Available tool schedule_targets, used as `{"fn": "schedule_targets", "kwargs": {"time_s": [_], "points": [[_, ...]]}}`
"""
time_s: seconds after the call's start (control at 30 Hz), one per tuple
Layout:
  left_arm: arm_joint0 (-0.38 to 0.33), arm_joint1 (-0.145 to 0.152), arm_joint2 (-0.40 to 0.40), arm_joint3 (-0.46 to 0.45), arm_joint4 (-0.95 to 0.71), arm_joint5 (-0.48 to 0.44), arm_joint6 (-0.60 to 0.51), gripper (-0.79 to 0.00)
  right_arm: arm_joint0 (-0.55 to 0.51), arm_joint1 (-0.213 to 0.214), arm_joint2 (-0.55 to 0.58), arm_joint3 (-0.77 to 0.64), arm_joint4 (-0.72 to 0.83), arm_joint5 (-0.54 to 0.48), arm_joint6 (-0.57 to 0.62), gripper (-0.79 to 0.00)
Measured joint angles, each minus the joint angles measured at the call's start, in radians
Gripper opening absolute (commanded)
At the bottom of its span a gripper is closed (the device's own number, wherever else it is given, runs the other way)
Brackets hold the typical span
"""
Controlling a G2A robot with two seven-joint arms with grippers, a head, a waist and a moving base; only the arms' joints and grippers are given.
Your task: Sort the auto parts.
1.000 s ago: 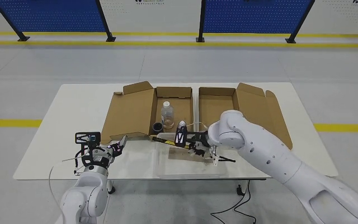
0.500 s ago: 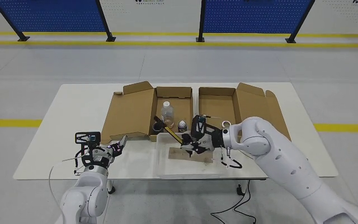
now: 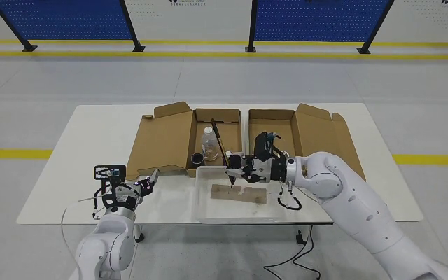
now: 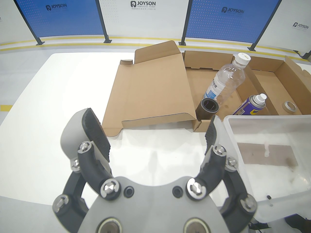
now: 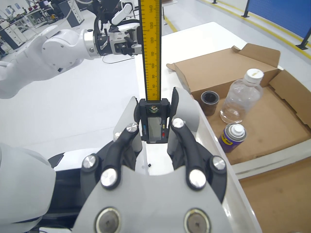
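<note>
My right gripper [image 5: 154, 103] is shut on the black display head of a digital caliper [image 5: 152, 49] with a long yellow scale. Seen from above, the right gripper [image 3: 234, 170] hovers over the clear bin's [image 3: 203, 204] far edge, and the caliper [image 3: 219, 143] slants out over the left cardboard box [image 3: 168, 140]. That box holds a clear bottle [image 5: 241, 98], a black cylinder [image 5: 209, 103] and a blue spray can [image 5: 230, 134]. My left gripper [image 4: 150, 124] is open and empty over the table's front left, near the box flap.
The right cardboard box [image 3: 280, 129] holds a tape roll [image 4: 289, 106]. A brown card [image 3: 239, 194] lies in the clear bin. The left arm's gripper [image 5: 131, 42] shows beyond the caliper. Bare white table [image 3: 84, 154] lies to the left.
The right arm has swung the caliper from lying crosswise at the box front to pointing away over the left box, and its gripper has shifted right. The left arm has not moved.
</note>
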Motion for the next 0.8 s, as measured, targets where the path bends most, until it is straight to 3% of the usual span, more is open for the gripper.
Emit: {"fn": "schedule_targets", "kwargs": {"time_s": [0.27, 0.43, 0.8], "points": [[0.0, 0.0, 0.0, 0.0, 0.0, 0.0, 0.0, 0.0, -0.039, 0.003, 0.091, -0.047, -0.024, 0.292, -0.06, -0.785], [0.0, 0.0, 0.0, 0.0, 0.0, 0.0, 0.0, 0.0, -0.038, -0.001, 0.122, -0.039, -0.017, 0.445, -0.019, -0.785], [0.0, 0.0, 0.0, 0.0, 0.0, 0.0, 0.0, 0.0, 0.0, -0.02, 0.149, 0.107, 0.023, 0.575, -0.013, -0.785]]}}
